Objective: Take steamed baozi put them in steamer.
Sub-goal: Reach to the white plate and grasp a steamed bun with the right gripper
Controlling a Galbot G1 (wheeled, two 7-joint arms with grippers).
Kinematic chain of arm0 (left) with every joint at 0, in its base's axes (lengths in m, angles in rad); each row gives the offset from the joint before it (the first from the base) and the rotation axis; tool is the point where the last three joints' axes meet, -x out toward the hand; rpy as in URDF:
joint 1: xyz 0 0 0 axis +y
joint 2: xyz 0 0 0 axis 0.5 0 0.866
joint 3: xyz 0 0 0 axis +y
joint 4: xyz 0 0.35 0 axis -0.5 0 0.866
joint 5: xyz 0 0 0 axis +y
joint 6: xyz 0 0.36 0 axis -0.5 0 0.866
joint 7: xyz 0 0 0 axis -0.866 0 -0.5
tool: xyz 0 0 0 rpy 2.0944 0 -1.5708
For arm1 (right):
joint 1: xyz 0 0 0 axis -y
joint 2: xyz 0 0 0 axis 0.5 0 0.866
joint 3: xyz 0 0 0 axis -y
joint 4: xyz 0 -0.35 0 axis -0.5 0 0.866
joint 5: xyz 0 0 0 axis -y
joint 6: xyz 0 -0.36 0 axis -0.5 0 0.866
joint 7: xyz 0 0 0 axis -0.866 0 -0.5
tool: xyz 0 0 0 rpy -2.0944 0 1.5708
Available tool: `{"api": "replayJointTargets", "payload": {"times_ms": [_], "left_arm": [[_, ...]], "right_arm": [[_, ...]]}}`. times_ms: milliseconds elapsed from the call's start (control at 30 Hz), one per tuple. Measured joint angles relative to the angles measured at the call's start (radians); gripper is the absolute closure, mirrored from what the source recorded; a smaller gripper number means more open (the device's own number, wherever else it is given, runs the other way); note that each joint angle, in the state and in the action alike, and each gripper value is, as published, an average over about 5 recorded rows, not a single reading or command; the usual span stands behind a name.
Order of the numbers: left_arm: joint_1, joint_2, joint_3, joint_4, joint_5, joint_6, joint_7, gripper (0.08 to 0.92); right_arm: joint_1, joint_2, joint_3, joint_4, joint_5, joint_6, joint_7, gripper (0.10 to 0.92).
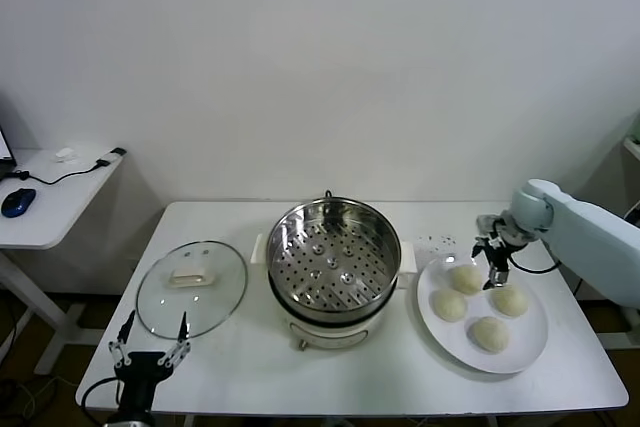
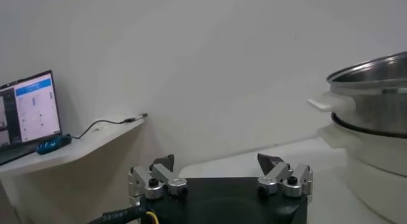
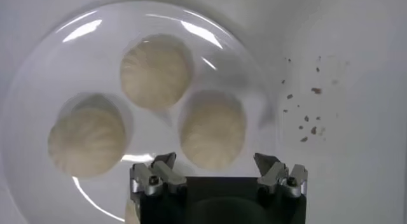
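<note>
The right gripper [image 1: 494,265] hangs with its jaws apart and empty, just above the far edge of the white plate [image 1: 530,352]. The nearest bun [image 3: 212,128] lies directly below it, a little forward of the fingertips, so I judge a short descent is enough. Four buns [image 1: 450,304] sit on this plate, to the right of the steamer [image 1: 333,252], whose tray is bare. The left gripper [image 1: 149,355] waits open near the glass lid [image 1: 191,287], much farther from the buns.
</note>
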Motion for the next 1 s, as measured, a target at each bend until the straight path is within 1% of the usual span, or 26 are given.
{"api": "replayJointTargets", "payload": {"times_ms": [600, 667, 867, 1000], "left_arm": [[-0.005, 0.004, -0.013, 0.022, -0.003, -0.002, 0.001, 0.177], [-0.005, 0.005, -0.015, 0.024, -0.004, -0.004, 0.001, 0.177], [-0.003, 0.007, -0.02, 0.029, -0.007, -0.008, 0.0, 0.177], [-0.004, 0.007, -0.02, 0.034, -0.007, -0.009, 0.0, 0.177]], "right_arm": [[-0.026, 0.091, -0.004, -0.095, -0.043, 0.017, -0.014, 0.207], [-0.028, 0.096, -0.002, -0.101, -0.048, 0.02, -0.016, 0.23], [-0.03, 0.1, 0.002, -0.112, -0.057, 0.025, -0.022, 0.38], [-0.032, 0.103, 0.008, -0.117, -0.061, 0.028, -0.024, 0.443]]}}
